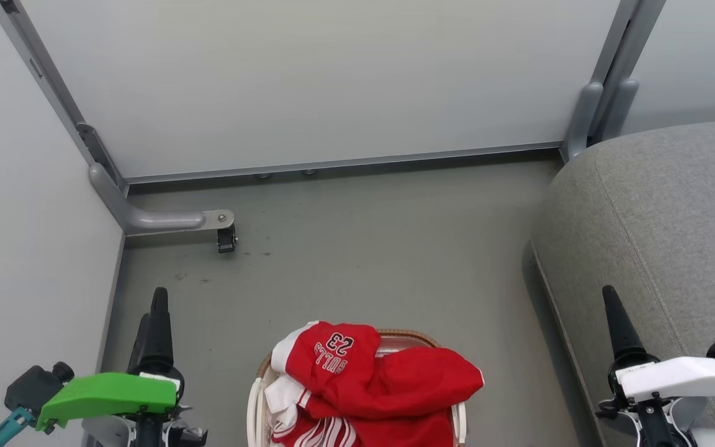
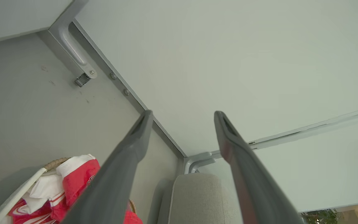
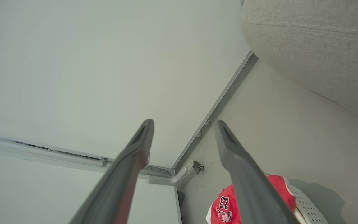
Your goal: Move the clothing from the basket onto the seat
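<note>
The red clothing with white trim, its top piece printed "BULLS 23", is heaped in the white basket with a brown woven rim at the bottom centre of the head view. The grey seat fills the right side. My left gripper hangs left of the basket, my right gripper over the seat's front edge. Both are apart from the clothing. In the left wrist view the left gripper is open and empty, with the clothing low left. In the right wrist view the right gripper is open and empty, with the clothing low right.
Pale partition panels wall the space at the back and left. A grey metal foot with a caster juts onto the grey floor at the back left. Bare floor lies between the basket and the back panel.
</note>
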You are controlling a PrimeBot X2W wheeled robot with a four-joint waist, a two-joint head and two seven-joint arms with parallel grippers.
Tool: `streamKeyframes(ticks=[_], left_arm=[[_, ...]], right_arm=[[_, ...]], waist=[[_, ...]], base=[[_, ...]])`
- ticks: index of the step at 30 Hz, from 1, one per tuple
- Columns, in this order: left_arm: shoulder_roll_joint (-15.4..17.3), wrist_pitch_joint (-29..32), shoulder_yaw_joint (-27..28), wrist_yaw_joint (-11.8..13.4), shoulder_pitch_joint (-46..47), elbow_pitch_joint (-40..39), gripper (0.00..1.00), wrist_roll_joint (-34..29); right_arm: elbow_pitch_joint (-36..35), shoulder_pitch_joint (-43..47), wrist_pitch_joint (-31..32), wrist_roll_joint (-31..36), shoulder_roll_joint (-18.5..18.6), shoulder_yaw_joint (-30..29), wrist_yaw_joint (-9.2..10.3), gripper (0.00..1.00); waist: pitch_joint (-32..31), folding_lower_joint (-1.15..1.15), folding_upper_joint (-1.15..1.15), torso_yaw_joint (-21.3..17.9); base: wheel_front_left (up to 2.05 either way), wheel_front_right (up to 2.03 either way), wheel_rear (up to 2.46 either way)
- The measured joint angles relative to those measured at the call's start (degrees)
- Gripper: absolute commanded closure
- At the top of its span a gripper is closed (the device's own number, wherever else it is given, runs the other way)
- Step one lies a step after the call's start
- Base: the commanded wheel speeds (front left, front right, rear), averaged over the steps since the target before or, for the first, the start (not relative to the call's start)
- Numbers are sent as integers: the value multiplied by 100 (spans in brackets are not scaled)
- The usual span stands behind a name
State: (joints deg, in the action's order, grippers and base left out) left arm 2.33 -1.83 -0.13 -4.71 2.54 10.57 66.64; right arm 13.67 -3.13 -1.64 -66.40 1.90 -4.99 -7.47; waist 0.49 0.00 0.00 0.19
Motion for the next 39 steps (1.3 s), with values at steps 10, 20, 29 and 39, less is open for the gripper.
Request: streamKeyframes(ticks=[10, 20, 29, 39], left_arm=[[4, -187, -250, 145, -15, -162, 0, -1093], [8, -372, -383, 245, -147, -171, 0, -2065], [9, -531, -476, 258, -291, -190, 0, -2705], [12, -686, -581, 277, -354, -97, 0, -3275]], right_arm=[[-190, 22, -197, 1192, 18, 97, 0, 0], [-257, 75, -382, 2161, 31, 212, 0, 0], [-264, 142, -541, 2860, 36, 297, 0, 0], [-247, 202, -691, 3548, 45, 355, 0, 0]], waist=[[9, 0, 0, 11], [-11, 0, 0, 22], [-40, 0, 0, 26], [-70, 0, 0, 44]], base=[[0, 0, 0], [0, 0, 0], [0, 0, 0], [0, 0, 0]])
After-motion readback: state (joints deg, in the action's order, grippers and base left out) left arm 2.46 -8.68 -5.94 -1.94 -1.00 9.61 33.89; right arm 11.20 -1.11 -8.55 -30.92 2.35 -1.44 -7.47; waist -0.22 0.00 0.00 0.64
